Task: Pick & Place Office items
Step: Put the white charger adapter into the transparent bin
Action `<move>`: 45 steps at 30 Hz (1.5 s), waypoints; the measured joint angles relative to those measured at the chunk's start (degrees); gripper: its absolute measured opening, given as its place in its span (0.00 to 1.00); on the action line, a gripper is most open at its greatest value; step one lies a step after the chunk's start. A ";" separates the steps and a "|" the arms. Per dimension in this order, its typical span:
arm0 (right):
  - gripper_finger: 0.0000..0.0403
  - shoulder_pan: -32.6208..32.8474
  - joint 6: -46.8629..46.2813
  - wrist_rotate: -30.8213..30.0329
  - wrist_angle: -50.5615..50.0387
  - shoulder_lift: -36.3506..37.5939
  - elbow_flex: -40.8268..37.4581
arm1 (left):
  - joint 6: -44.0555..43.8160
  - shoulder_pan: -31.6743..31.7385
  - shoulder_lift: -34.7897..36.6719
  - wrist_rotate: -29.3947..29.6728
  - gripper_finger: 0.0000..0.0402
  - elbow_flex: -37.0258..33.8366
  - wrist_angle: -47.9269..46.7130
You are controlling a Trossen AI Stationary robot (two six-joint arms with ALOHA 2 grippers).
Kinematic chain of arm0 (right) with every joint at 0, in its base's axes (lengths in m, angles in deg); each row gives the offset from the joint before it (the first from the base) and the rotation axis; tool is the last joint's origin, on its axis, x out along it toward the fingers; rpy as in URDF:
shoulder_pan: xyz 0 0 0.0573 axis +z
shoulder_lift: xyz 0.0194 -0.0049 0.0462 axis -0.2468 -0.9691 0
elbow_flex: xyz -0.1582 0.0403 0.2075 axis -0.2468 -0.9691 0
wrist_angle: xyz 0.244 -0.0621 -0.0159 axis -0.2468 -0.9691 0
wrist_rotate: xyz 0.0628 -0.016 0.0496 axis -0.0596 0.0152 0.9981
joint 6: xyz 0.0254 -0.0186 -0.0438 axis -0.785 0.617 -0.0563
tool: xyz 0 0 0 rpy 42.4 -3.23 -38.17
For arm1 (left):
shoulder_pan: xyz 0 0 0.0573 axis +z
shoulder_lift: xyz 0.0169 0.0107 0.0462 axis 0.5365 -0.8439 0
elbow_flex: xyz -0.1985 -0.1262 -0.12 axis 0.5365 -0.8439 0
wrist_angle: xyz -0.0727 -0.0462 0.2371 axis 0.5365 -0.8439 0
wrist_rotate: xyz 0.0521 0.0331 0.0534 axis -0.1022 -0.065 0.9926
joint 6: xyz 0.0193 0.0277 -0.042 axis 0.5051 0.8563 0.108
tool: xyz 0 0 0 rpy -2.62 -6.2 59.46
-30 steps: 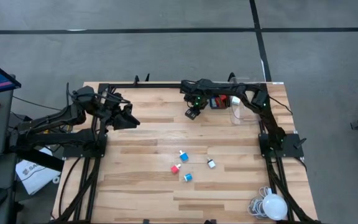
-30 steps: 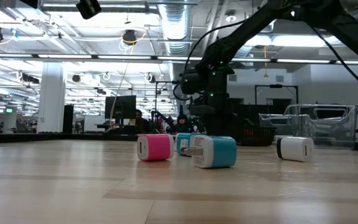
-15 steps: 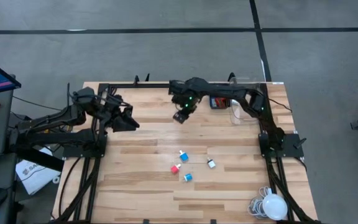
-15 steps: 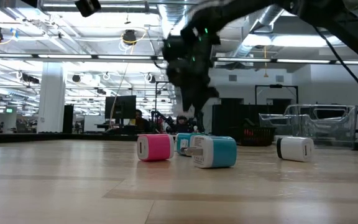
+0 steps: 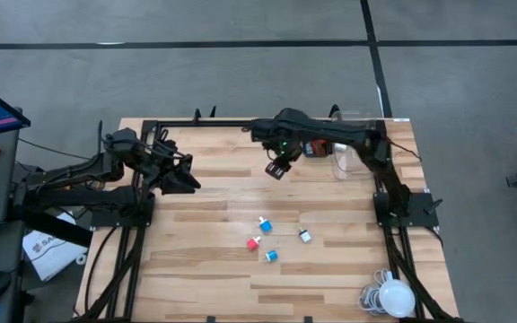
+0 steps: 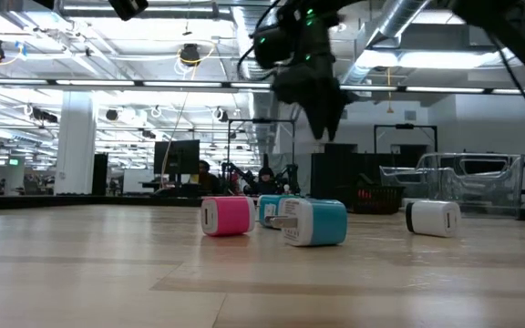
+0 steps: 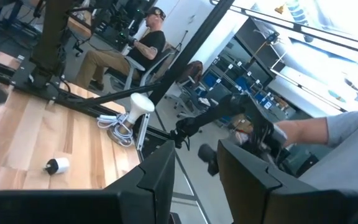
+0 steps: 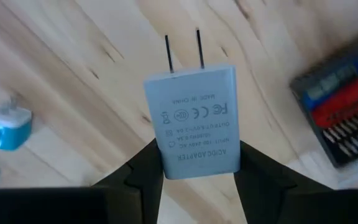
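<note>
Four chargers (image 5: 265, 225) mid-table; right end effector (image 8: 197, 163) grips adapter (image 8: 192, 118).

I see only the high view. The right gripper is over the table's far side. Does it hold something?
Observer: Yes. The right gripper is shut on a pale adapter, prongs pointing away from the wrist.
Operator: Is it above the table?
Observer: Yes. In the low view it hangs well above a blue adapter.
Operator: And the left gripper?
Observer: The left gripper holds nothing; its fingers are apart.
</note>
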 joint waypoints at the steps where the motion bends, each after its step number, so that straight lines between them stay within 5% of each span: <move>1: 0.38 -0.47 -0.63 -0.08 0.07 1.54 -1.48 | 0.00 0.00 0.17 -0.02 0.29 0.00 -0.10; 15: 0.38 -16.88 -19.17 0.66 16.43 37.46 -41.66 | 1.76 0.00 1.00 -0.76 0.29 0.00 0.00; 22: 0.38 -28.89 -24.59 3.75 23.37 47.85 -58.59 | 1.70 0.00 0.94 -0.61 0.29 0.00 -0.03; 32: 0.38 -37.69 -29.74 6.00 32.45 48.25 -63.80 | 1.49 0.00 0.94 0.28 0.29 0.00 -0.03; 45: 0.38 -38.56 -35.09 6.12 41.11 38.28 -63.76 | 1.59 0.00 0.94 0.79 0.29 0.00 0.12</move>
